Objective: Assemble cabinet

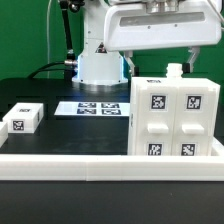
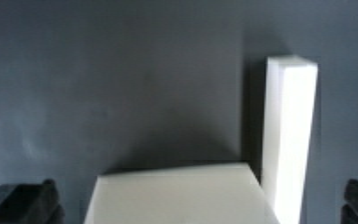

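The cabinet (image 1: 175,120), a large white box with four tagged panels on its front face, stands at the exterior view's right. A narrow white piece (image 1: 173,71) sticks up from its top. My gripper (image 1: 161,63) hangs behind the cabinet, open, with nothing held. In the wrist view the dark fingertips (image 2: 23,202) sit wide apart at the picture's edges. The cabinet's back and a white rail lying on the table show between them, touched by neither. A small tagged white panel piece (image 1: 22,119) lies on the table at the exterior view's left.
The marker board (image 1: 98,107) lies flat to the left of the cabinet, in front of the white robot base (image 1: 100,66). A low white rail (image 1: 90,165) runs along the table's front edge. Black tabletop (image 1: 80,135) shows between the small panel piece and the cabinet.
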Tool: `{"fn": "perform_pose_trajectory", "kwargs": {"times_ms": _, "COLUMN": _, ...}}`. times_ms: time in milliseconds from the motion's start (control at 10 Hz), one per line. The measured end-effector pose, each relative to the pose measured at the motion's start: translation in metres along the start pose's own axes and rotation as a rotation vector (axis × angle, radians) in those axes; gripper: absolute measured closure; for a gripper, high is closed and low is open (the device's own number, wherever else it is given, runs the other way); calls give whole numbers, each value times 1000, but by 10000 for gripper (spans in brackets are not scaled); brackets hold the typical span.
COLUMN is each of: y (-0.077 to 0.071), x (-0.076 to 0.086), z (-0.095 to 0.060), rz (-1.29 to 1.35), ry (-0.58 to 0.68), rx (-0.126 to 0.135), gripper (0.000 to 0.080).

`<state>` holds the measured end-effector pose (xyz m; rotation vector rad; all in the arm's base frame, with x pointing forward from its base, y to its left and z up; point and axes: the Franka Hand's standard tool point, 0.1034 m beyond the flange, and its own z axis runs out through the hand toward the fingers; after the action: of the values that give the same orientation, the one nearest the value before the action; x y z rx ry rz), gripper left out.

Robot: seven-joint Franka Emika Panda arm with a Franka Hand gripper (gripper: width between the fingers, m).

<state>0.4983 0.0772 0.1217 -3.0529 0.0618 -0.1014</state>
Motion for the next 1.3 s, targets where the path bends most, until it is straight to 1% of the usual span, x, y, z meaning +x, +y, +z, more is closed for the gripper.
{"fn": "perform_pose_trajectory", "kwargs": {"times_ms": 100, "y": 6, "x": -14, "z": 2, "rz": 6, "ry": -8, "rx": -4, "gripper": 2}}
{"fn": "perform_pose_trajectory", "kwargs": {"times_ms": 200, "y": 15, "x": -27, "z": 6, "rz": -6, "ry": -15, "rx": -9, "gripper": 2}}
{"fn": "perform_pose_trajectory", "kwargs": {"times_ms": 300, "y": 25, "x": -33, "z": 10, "rz": -9, "ry": -14, "rx": -17, "gripper": 2}}
{"fn": "perform_pose_trajectory", "kwargs": {"times_ms": 400, "y": 22, "x": -30, "z": 9, "rz": -10, "ry": -10, "rx": -14, "gripper": 2}}
{"fn": "perform_pose_trajectory", "kwargs": {"times_ms": 600, "y": 24, "x": -29, "z": 8, "rz": -12, "ry": -9, "rx": -15, "gripper": 2}}
{"fn": "perform_pose_trajectory", "kwargs": {"times_ms": 900, "y": 45, "x": -29, "z": 7, "rz": -3, "ry": -8, "rx": -20, "gripper": 2}}
{"fn": "perform_pose_trajectory", "kwargs": {"times_ms": 1000, "y": 64, "x": -41, "z": 12, "rz": 15, "ry": -18, "rx": -29, "gripper": 2}}
{"fn": "perform_pose_trajectory", "kwargs": {"times_ms": 1100, "y": 92, "x": -55, "z": 18, "rz": 3, "ry": -5, "rx": -42, "gripper": 2}}
{"fn": "perform_pose_trajectory", "kwargs": {"times_ms": 1200, "y": 106, "x": -65, "z": 22, "rz": 20, "ry": -18, "rx": -48, "gripper": 2}}
{"fn": "perform_pose_trajectory", "kwargs": {"times_ms": 1300, "y": 123, "x": -70, "z": 24, "rz": 5, "ry": -23, "rx": -54, "gripper": 2}}
